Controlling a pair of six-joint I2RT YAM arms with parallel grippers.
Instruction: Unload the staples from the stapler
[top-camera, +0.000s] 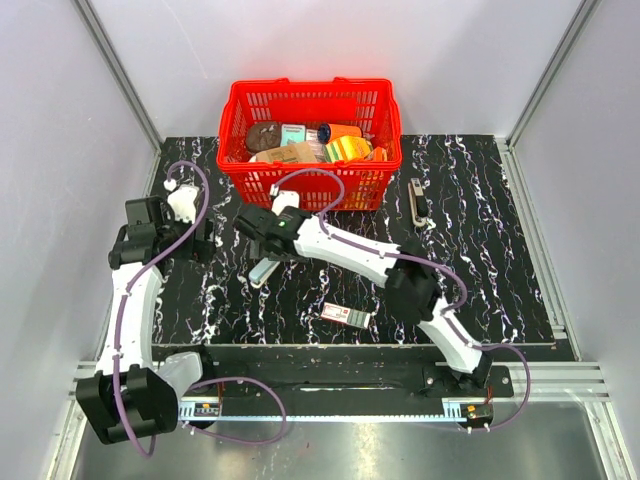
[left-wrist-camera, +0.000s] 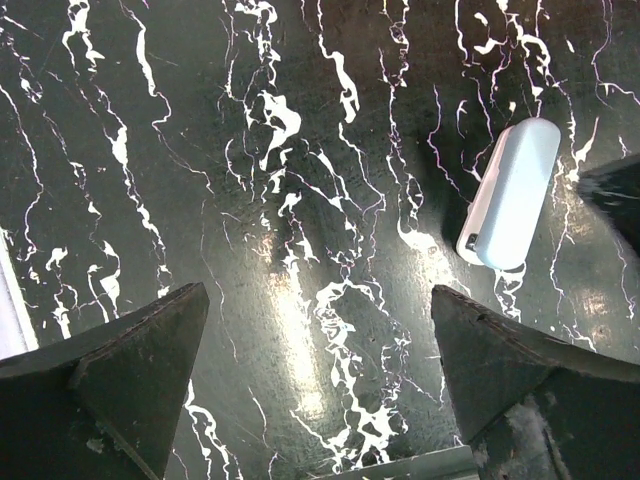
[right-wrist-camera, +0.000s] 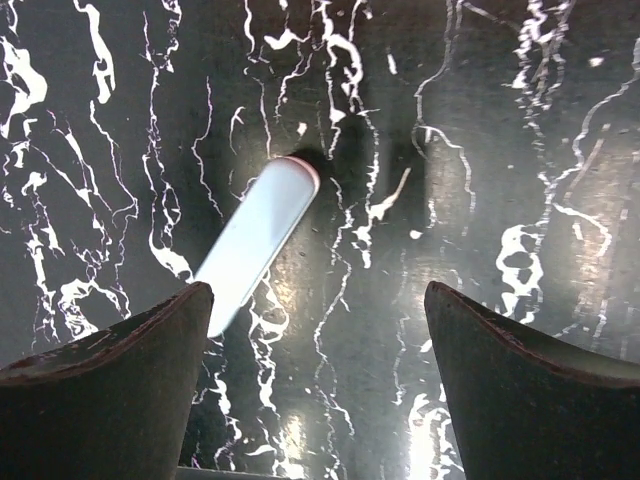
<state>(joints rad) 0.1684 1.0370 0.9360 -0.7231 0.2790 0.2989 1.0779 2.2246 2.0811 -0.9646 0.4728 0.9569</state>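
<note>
One stapler (top-camera: 262, 271) lies on the table (top-camera: 480, 270), left of centre in my top view, below the basket (top-camera: 350, 186). Left wrist: my left gripper (left-wrist-camera: 318, 293) gapes empty, stapler upper right. Right wrist: right gripper (right-wrist-camera: 318, 290) spread wide, stapler left of centre, nothing clamped.

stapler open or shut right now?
Shut, as far as shows: the small pale teal-blue plastic stapler lies flat on the black marbled table as one closed bar, with no gap visible between its halves.

One stapler (top-camera: 263, 270), one red basket (top-camera: 372, 186), one carton (top-camera: 345, 314), one grey bar (top-camera: 418, 203)
</note>
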